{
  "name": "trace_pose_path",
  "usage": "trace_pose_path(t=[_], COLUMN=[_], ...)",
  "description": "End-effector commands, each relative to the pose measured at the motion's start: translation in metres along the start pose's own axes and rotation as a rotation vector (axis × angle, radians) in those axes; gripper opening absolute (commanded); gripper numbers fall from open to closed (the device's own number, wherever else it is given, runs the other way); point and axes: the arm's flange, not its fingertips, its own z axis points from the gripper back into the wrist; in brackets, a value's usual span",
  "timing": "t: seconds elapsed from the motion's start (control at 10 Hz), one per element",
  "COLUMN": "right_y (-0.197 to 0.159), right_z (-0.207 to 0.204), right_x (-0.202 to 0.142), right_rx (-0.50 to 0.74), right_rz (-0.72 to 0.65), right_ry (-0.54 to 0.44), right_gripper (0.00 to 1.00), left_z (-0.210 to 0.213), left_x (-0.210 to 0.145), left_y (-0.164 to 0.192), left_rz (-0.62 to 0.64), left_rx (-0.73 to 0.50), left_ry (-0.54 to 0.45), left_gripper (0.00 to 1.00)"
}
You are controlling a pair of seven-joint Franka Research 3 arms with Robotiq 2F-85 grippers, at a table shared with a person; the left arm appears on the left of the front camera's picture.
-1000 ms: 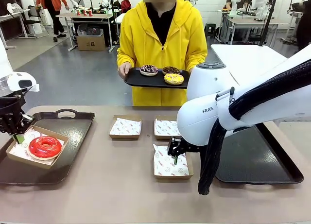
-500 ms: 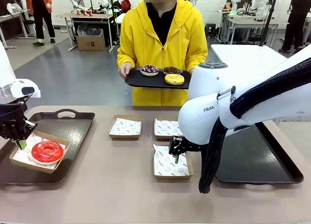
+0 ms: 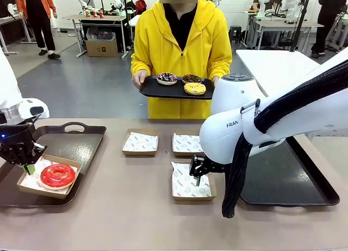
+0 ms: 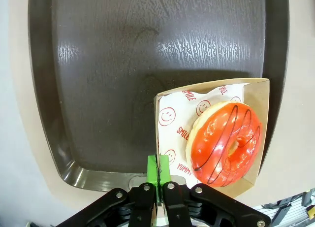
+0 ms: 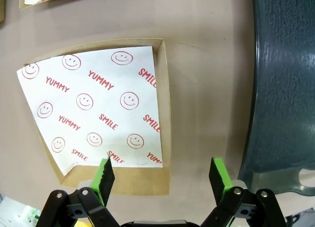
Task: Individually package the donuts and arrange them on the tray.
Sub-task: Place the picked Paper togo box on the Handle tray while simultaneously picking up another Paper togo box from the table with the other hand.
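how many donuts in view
4: a red donut in its box on the left tray; a sprinkled chocolate donut, a brown donut and a yellow donut on the person's tray.

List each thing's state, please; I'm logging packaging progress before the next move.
Red donut: boxed, at the left tray's edge.
Its box: edge pinched by the left gripper.
Left gripper: shut on the box.
Near box: paper-lined, no donut.
Right gripper: open, over the near box's edge.
Two far boxes: paper-lined, no donuts.
Three donuts: unboxed, on the person's held tray.
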Motion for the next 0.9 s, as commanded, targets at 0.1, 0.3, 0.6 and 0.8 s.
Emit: trace_pose_path(t=[0.1,0.3,0.6,0.8], right_y=[0.0035,0.0028,0.0025,0.0016], right_z=[-0.0102,-0.0113,-0.0119,-0.0135], right_x=[0.0059,0.0065,0.0070,0.0082], right_rx=[-0.008,-0.004,0.001,0.006], right_rz=[-0.015,-0.007,0.004,-0.004], right_ry=[-0.018,-0.013,-0.025,-0.023], right_gripper=[1.00,1.00,0.00,0.00], left_z=[-0.0067,-0.0073,-0.0076,-0.0078], left_x=[-0.0031,-0.0029,-0.0039,-0.0050], left_y=[-0.0029,-0.0032,-0.0032,-0.0028], left_rz=[0.028,0.023,0.003,-0.001], left_rx=[-0.021,-0.027,-0.026,-0.029], left_ry=[-0.010,-0.011,-0.007,-0.007], left_gripper=[0.01,0.01,0.92,1.00])
